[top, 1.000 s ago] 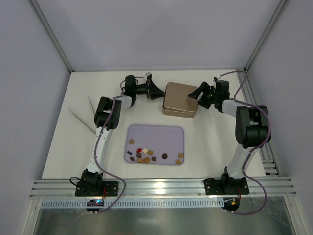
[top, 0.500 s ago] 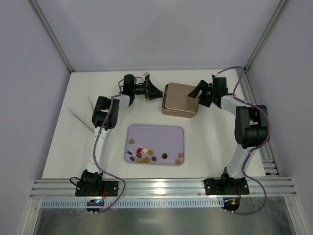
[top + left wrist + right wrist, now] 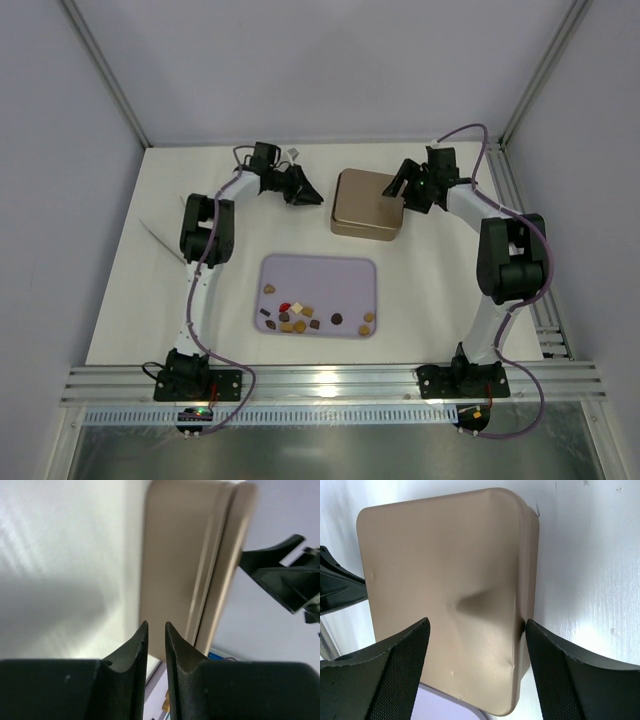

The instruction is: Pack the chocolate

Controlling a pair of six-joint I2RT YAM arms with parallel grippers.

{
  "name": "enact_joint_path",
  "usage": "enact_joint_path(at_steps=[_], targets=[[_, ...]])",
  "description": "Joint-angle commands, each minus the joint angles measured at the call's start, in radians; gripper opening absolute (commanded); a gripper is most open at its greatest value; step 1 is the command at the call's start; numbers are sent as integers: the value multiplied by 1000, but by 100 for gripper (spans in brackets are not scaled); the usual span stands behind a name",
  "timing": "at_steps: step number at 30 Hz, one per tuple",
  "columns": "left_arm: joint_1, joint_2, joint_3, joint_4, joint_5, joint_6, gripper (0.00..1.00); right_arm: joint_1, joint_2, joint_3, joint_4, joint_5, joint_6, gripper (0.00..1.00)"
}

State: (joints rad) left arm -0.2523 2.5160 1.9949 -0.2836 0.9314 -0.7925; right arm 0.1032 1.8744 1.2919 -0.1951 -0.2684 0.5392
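Hiding its contents, tan box (image 3: 368, 203) (lid on) between pincers.

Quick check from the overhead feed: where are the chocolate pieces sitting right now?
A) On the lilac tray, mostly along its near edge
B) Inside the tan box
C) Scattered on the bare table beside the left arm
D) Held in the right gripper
A: the chocolate pieces lie on the lilac tray, clustered along its near edge, while the tan box sits closed farther back, apart from the tray.
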Motion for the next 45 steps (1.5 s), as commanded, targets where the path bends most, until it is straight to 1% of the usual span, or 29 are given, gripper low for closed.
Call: enact_joint_path(at_steps=[1,6,15,25,35,40,42,45], targets=[[-16,-45,48,-233,-109,153,17,19,-15,69,-50,49,-30,77],[-36,-45,53,-252,-137,167,16,39,6,115,-81,70,-44,77],[-68,-34,105,-302,-160,196,16,67,65,196,-174,123,-73,77],[-85,-36,125,-339,-169,222,16,87,75,219,-173,123,-77,77],[-85,-23,151,-376,-187,243,16,89,-23,213,-162,192,-94,77],[-85,-20,163,-384,-192,248,16,89,-63,205,-193,247,-97,77],[-87,-17,173,-390,-192,249,16,87,-64,211,-230,300,-99,78],[-85,-16,182,-393,-192,249,16,85,-55,215,-262,331,-94,78]])
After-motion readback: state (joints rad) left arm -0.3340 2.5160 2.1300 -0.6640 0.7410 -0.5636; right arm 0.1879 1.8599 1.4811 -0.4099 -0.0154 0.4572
